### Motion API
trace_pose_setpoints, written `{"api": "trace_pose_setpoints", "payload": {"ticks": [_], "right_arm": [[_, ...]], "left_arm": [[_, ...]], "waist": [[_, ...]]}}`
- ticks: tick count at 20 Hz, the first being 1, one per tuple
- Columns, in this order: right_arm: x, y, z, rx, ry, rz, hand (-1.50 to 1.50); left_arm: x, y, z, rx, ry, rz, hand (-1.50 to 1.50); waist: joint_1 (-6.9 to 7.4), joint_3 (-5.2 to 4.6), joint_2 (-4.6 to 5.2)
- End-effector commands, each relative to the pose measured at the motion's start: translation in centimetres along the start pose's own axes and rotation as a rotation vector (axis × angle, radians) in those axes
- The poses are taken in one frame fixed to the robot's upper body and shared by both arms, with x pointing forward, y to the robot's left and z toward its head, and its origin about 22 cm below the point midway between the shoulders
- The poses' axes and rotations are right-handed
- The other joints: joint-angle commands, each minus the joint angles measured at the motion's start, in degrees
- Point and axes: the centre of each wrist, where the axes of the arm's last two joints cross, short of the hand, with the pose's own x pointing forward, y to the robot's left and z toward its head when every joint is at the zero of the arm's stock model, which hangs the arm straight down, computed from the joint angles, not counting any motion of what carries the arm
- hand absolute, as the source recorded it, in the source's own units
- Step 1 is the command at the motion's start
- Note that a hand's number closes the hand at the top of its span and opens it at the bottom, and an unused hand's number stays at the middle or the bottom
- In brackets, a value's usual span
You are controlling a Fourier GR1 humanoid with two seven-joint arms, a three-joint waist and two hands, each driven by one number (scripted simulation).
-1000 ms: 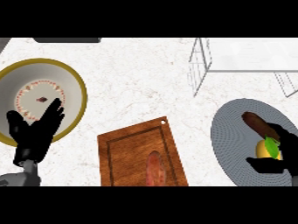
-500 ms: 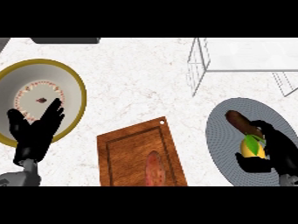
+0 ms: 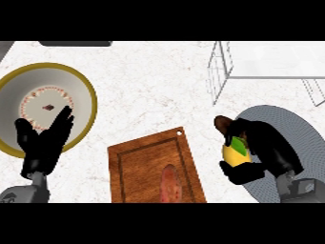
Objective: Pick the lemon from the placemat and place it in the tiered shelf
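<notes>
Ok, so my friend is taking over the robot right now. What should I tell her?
Right robot hand: shut on the lemon, over the left edge of the grey placemat.
Left robot hand: open, resting over the lower part of the plate.
Tiered shelf: top right, lemon not in it yet.
Done: lemon grasped.
Left: carry it to the shelf, set it in, let go.

Bare tabletop [image 3: 151, 86] lies open from the near wooden board [image 3: 140, 162] to the far edge, between the left plate [image 3: 75, 86] and the tiered shelf [image 3: 284, 59] far right.
</notes>
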Motion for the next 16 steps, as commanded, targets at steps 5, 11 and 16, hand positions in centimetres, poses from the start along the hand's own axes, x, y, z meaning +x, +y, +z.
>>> {"api": "trace_pose_setpoints", "payload": {"ticks": [5,11,16], "right_arm": [[6.1,-7.2,5.8,-0.274,-0.203,-0.024,1.50],[9.0,-13.6,9.4,-0.449,-0.158,-0.056,1.50],[10.3,-18.4,10.1,-0.509,-0.117,-0.061,1.50]], "left_arm": [[-2.2,1.1,0.6,0.039,0.099,0.017,0.00],[-1.7,0.6,0.1,0.022,0.109,0.004,0.00],[-1.3,-0.2,1.4,-0.009,0.088,0.016,0.00]], "waist": [[-1.84,-0.49,0.20],[-1.47,-0.52,0.38],[-0.70,-0.47,0.33]]}}
